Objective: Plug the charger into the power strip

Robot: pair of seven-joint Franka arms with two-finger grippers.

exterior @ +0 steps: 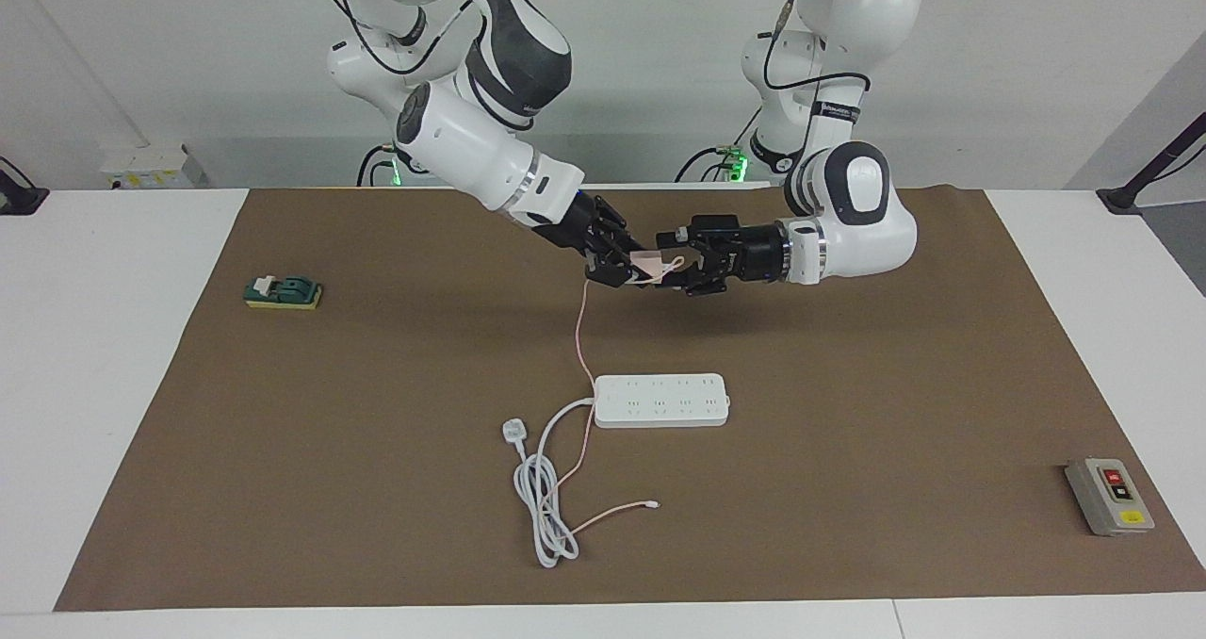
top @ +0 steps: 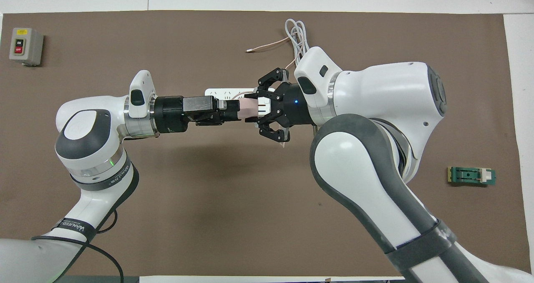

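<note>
- The right gripper (exterior: 624,270), reaching in from the right arm's end, has its jaws closed on the charger (exterior: 648,264), holding the small pink cube in the air above the brown mat (exterior: 848,385), over the stretch between the robots and the power strip (exterior: 662,400).
- The left gripper (exterior: 686,272) meets it head-on with jaws spread wide around the cube's free end; I cannot tell whether its fingers touch the cube, and it does not look clamped yet. This reads as a handover or regrasp in mid-air.
- The charger looks light and rigid, a smooth plastic block, so it probably slips if pinched on a corner. The flat side faces are the place to hold, leaving the prong face free; which way the prongs point is not clear.
- Its thin pink cable (exterior: 578,337) hangs soft and slack from the cube down to the mat, passes the strip's end, and trails to a small white connector (exterior: 655,504). It weighs little but could drag or snag.
- The power strip lies flat on the mat, sockets up, well apart from every tabletop edge. Being light, it may slide under a pushing plug; a straight downward press suits it best.
- Its thick white cord (exterior: 544,488) coils nearer the camera with a three-pin plug (exterior: 513,427), crossing the pink cable there.
- Room is generous: a green block (exterior: 283,291) sits far toward the right arm's end, a grey button box (exterior: 1110,496) far toward the left arm's end.
</note>
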